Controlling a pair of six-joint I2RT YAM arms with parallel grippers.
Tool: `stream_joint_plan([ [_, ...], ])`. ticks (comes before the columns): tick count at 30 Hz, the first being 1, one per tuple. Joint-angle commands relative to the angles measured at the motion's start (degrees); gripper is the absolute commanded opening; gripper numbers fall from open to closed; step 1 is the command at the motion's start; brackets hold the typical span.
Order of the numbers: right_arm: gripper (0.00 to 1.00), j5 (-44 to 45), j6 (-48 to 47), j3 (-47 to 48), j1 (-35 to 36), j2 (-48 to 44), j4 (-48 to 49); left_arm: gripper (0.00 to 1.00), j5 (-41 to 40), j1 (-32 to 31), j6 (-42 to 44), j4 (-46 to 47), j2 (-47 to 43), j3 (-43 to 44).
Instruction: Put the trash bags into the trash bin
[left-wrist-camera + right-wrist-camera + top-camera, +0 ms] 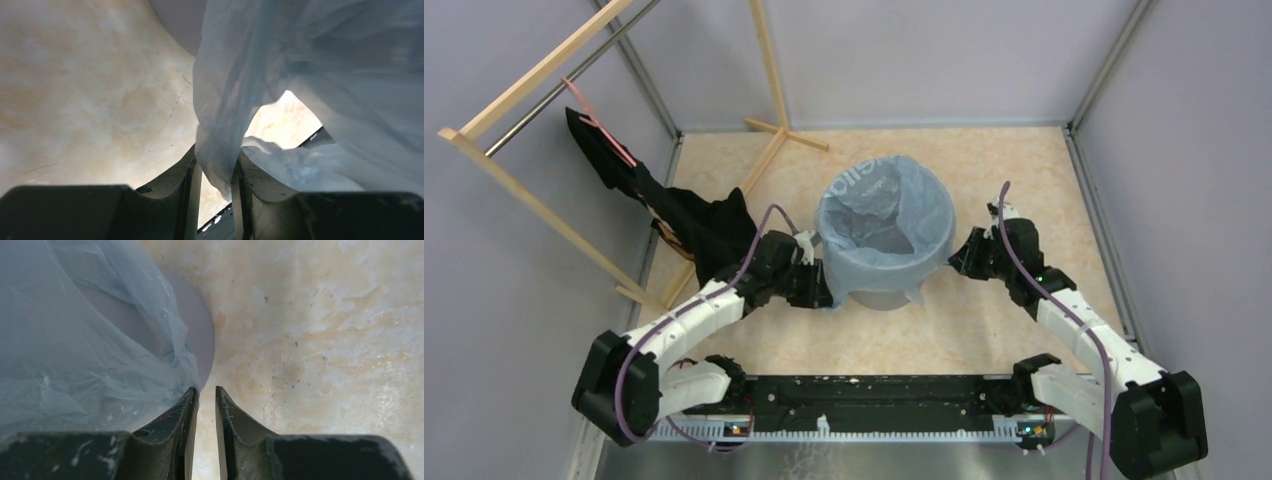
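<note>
Way out at 10 o'clock in the overhead shot: black cloth (709, 225) with a pink strap (599, 125), draped off a wooden rack (524, 200). Next over, left gripper (821, 288) up against the trash bin (879, 298) at its 8 o'clock, forearm low and angled in from the base. Can't read the jaws from up there. Left wrist cam sorts it: narrow gap, pinching a hanging fold of the trash bag (220, 125). Bag itself draped inside and over the bin rim, mid-table (1024, 180). Right gripper (957, 262) at the bin's 4 o'clock, elbow bent, pointing inward. Only clear on the right wrist cam: jaws nearly pressed together, thin slit, bare table showing through, film just beside one fingertip (185, 415).
</note>
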Motion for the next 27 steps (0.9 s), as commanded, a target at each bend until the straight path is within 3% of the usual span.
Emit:
stream_joint_plan([
  [1, 0.19, -3.1, 2.2, -3.2, -0.3, 3.3, 7.1, 0.31, -2.9, -5.6, -4.4, 9.5, 3.8, -2.0],
  [6, 0.19, -3.5, 1.7, -3.2, -0.2, 4.4, 7.1, 0.29, -4.0, -8.0, -4.9, 10.7, 7.8, -1.0],
  [11, 0.21, 0.8, -0.8, 1.5, -0.2, 4.9, -0.7, 0.31, -7.6, -8.0, -3.7, 7.1, 5.4, 0.0],
  [12, 0.25, 2.0, -1.0, 3.1, -0.3, 4.4, -2.9, 0.34, -8.5, -8.0, -3.5, 5.9, 4.0, 0.2],
  [17, 0.53, 10.0, -0.7, 10.0, -0.2, -1.6, -13.5, 0.67, -11.4, -8.0, -4.5, 0.2, -1.9, 1.2],
  [20, 0.66, 15.5, -0.9, 15.4, -0.3, -4.0, -18.7, 0.74, -14.1, -8.1, -6.7, -6.6, -5.5, 2.9],
  [23, 0.72, 18.7, -3.2, 22.0, -0.3, -4.4, -23.5, 0.81, -15.2, -8.0, -8.4, -11.3, -10.0, 3.9],
  [27, 0.76, 20.6, -7.1, 31.0, -0.3, -4.3, -28.0, 0.82, -16.9, -8.1, -8.6, -15.0, -17.5, 4.5],
])
